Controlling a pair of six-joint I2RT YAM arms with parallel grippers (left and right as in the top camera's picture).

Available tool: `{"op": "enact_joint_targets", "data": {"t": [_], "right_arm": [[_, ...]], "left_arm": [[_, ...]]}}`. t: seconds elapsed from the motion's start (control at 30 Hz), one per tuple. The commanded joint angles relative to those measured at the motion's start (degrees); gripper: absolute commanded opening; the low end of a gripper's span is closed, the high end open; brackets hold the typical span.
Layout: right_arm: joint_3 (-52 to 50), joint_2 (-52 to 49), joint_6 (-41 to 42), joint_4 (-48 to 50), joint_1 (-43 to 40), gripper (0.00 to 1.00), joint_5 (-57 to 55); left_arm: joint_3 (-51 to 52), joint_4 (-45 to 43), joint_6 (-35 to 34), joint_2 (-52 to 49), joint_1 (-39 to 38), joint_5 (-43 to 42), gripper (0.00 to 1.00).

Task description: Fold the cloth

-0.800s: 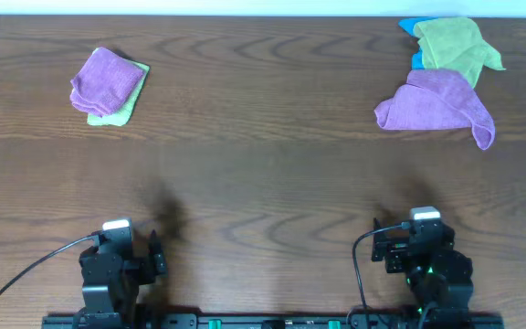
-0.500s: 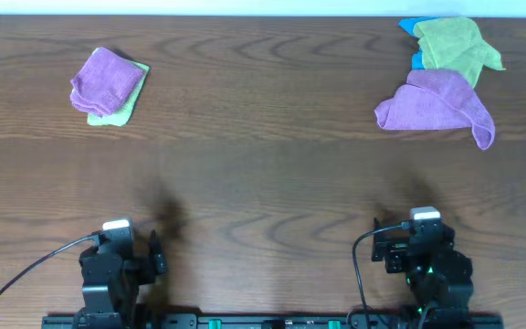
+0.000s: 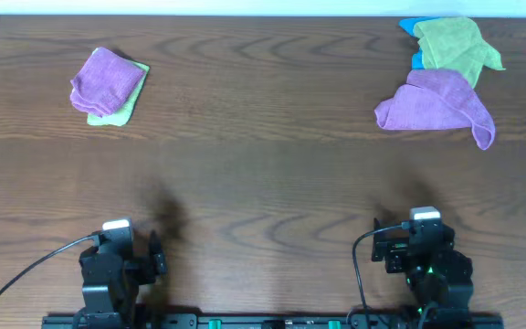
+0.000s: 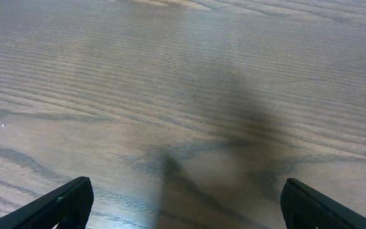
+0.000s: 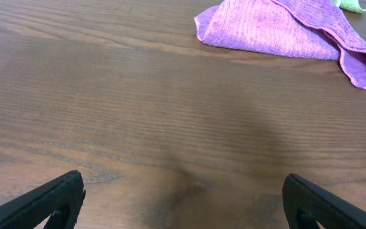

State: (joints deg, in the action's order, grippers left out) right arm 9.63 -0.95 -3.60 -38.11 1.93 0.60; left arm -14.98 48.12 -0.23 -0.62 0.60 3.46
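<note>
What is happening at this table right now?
Nothing is being handled at the moment. The left pincer and the right pincer hover open and empty at the near side. The crumpled purple cloth lies unfolded at the far right, next to a yellow-green cloth. A folded purple cloth lies far left.
</note>
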Motion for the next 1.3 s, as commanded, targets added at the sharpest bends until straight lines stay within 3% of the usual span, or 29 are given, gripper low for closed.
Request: {"op": "enact_joint_targets", "data": {"t": [0.0,0.87,1.0,1.1,1.27], "right_arm": [[-0.7,0.7,-0.6,-0.5,-0.7,0.99,0.0],[-0.7,0.7,-0.5,-0.5,-0.7,0.99,-0.1],[-0.3,0.3,3.0,1.2,-1.2,0.99,-1.3],[2.4,-2.5,9.1,1.6,-2.1,0.99,-3.7],[12.8,-15.1,9.8,0.4,-4.1,0.99,-4.1]], "left_arm": [[2.5,2.2,-1.2,0.4,0.1,0.6,0.95],[2.5,2.2,-1.2,0.4,0.1,0.6,0.95],[2.5,2.2,-1.2,0.4,0.1,0.6,0.95],[2.5,2.2,-1.2,0.4,0.1,0.6,0.95],[2.5,2.2,-1.2,0.4,0.1,0.6,0.95]]}}
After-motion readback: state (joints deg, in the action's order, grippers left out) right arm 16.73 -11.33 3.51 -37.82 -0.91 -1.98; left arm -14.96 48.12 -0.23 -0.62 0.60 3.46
